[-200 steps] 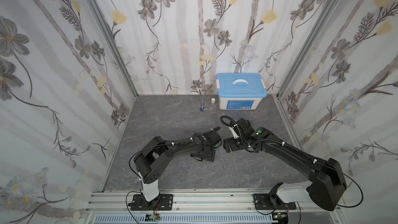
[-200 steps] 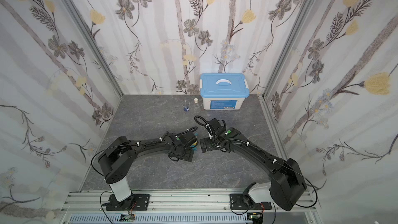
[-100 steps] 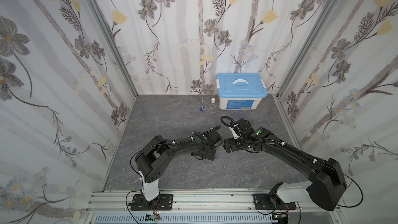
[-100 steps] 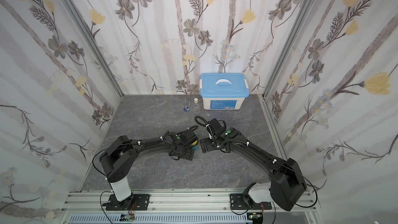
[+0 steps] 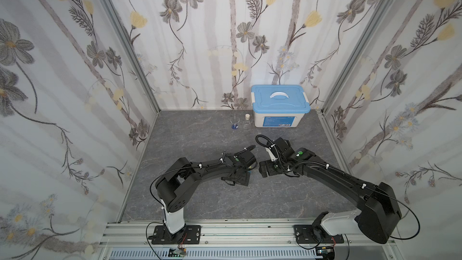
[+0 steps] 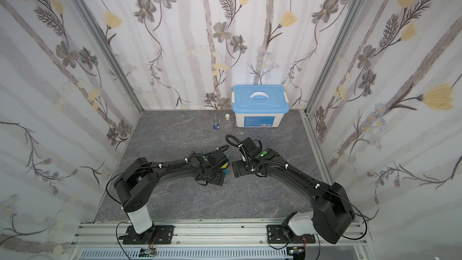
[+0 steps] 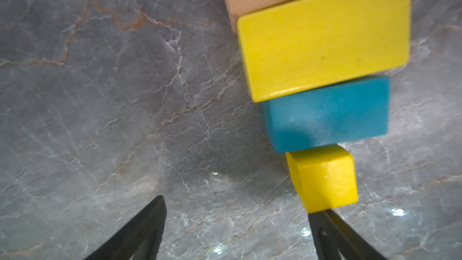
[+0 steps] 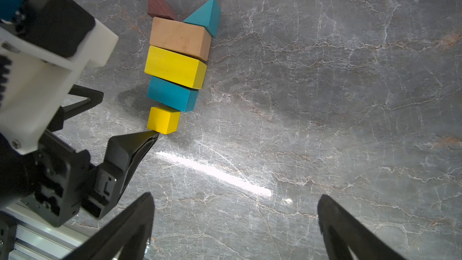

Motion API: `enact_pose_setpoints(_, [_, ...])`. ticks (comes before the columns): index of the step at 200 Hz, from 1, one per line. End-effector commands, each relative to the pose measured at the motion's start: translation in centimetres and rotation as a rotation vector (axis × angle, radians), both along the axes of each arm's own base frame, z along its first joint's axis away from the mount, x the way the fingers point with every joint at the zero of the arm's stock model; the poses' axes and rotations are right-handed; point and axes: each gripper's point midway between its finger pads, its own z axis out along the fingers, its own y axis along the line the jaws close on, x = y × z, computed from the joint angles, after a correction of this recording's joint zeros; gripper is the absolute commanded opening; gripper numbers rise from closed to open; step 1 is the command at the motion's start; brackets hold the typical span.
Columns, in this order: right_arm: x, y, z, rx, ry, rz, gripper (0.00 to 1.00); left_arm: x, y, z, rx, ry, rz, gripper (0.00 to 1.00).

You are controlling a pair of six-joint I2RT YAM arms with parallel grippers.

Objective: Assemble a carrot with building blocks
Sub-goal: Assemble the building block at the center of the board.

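Note:
The carrot lies flat on the grey marble table. In the right wrist view it runs from a maroon triangle (image 8: 160,5) and a teal triangle (image 8: 206,16) through a tan bar (image 8: 180,37), a yellow bar (image 8: 175,67) and a teal bar (image 8: 172,93) to the yellow cube (image 8: 163,120). My left gripper (image 7: 237,211) is open beside the tip. One fingertip (image 7: 322,223) touches the cube's (image 7: 325,178) near corner, and nothing is between the jaws. My right gripper (image 8: 235,211) stands open over bare table, apart from the blocks. A bit of the carrot (image 6: 225,165) shows between the two wrists.
A blue-lidded white box (image 5: 280,107) stands at the back wall. A small glass beaker (image 5: 235,123) and a corked bottle (image 5: 247,121) stand to its left. The aluminium rail (image 5: 225,231) with both arm bases runs along the front. Patterned walls close three sides.

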Motion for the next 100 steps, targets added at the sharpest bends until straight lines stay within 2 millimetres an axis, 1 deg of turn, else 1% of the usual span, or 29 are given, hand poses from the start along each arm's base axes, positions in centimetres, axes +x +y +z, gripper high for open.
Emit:
enact_pose_setpoints(1, [0.03, 0.08, 0.09, 0.01, 0.001, -0.014, 1.0, 0.26, -0.17, 0.27, -0.006, -0.011, -0.008, 0.92])
enact_pose_setpoints(100, [0.16, 0.32, 0.22, 0.012, 0.0, -0.011, 1.0, 0.32, -0.27, 0.13, -0.005, -0.01, -0.015, 0.92])
